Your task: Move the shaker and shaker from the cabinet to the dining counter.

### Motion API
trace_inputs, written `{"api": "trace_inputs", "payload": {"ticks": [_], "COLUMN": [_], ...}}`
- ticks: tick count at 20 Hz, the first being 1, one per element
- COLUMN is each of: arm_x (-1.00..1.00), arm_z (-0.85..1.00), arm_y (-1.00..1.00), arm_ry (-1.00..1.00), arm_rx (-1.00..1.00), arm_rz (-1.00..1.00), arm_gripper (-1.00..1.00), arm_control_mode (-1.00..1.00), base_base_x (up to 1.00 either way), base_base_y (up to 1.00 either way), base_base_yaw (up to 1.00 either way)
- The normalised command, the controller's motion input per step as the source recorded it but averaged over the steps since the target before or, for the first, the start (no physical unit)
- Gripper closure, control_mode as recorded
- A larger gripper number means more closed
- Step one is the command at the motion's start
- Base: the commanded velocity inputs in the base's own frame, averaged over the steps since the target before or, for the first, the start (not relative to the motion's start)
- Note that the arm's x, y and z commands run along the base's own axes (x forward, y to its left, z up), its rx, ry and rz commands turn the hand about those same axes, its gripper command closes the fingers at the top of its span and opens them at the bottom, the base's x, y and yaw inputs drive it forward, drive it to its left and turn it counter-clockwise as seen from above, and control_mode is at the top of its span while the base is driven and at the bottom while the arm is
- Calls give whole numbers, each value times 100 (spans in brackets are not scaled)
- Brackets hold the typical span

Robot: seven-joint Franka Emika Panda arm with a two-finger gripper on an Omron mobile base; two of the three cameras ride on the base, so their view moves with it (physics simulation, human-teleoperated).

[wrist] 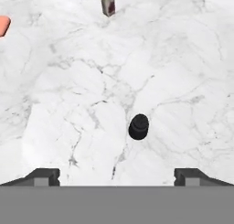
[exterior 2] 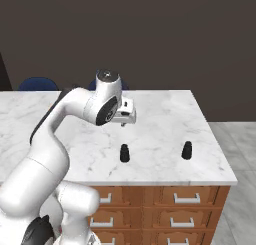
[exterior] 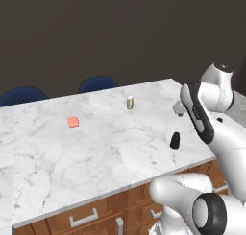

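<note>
Both shakers stand upright on the dining counter (exterior 2: pixel 165 114): left shaker (exterior 2: pixel 124 153), right shaker (exterior 2: pixel 187 150), well apart. The gripper (wrist: pixel 117 175) hovers above one, probably the left, jaws spread wide, empty.

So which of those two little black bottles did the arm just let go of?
I can't say it let go of one. On the marble counter, two black shakers stand near the front edge. The left shaker stands below the open gripper; the other shaker stands alone toward the right corner.

the marble surface (exterior: pixel 96 147) is viewed forward and down from behind-left and behind-right; it is looked down on closely from the hand, above one shaker (wrist: pixel 138 126).
</note>
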Motion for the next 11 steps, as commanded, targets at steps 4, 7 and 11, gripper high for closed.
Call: {"api": "trace_inputs", "payload": {"ticks": [4,7,11], "arm_x": [-46,-47,-48], "arm_z": [0,0,1], "arm_y": [25,42,43], "arm_ry": [-1,-16,-29], "arm_rx": [-12,-5,0], "arm_rz": [-23,-20,-16], "arm_gripper": [-100,-100,-100], "arm_control_mode": [-100,-100,-100], "base_base_x": [0,0,0], "base_base_y": [0,0,0], "base_base_yaw": [0,0,0]}}
